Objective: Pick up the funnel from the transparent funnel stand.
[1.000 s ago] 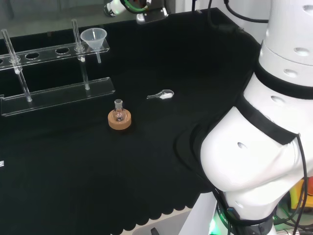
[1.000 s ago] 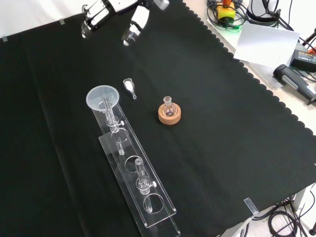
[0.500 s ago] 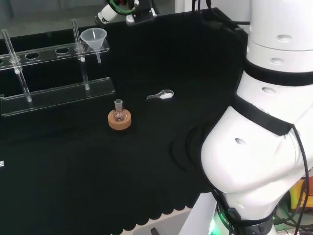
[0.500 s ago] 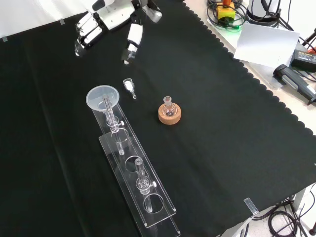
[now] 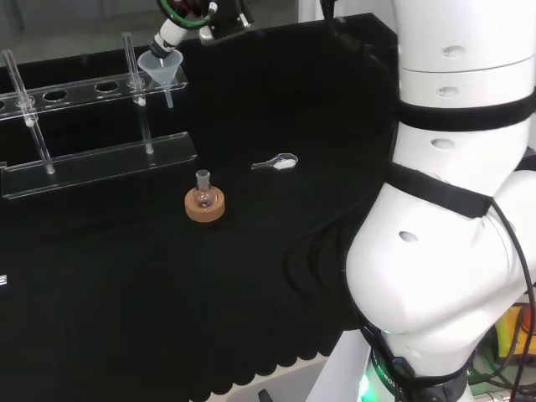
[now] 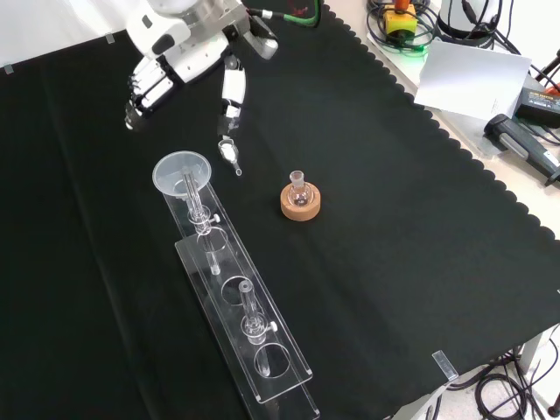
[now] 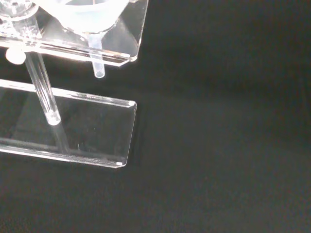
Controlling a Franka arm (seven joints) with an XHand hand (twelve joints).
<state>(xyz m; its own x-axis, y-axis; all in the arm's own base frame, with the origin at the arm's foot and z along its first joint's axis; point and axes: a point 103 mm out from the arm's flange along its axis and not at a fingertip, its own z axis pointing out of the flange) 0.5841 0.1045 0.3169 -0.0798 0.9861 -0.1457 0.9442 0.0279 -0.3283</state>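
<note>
Hovering at the front view's upper left, the hand (image 6: pixel 179 52) had its fingers spread and held nothing, so the pickup was not yet done. Just below it sat the funnel (image 6: pixel 182 173), clear and cone-shaped, spout down through the end hole of the transparent funnel stand (image 6: pixel 262 332).

One funnel (image 6: pixel 182 172) sits in one transparent funnel stand (image 6: pixel 262 341), whose upper plate carries two upright glass rods (image 6: pixel 248 308) between its holes. One small round flask (image 6: pixel 298 190) stands in one cork ring (image 6: pixel 301 208). One small clear scoop (image 6: pixel 229 153) with white powder lies on the table (image 6: pixel 394 219), which is covered by one black cloth. One hand (image 6: pixel 179 52) hangs over the cloth. How many open holes the stand's plate has is hard to count in clear plastic.
</note>
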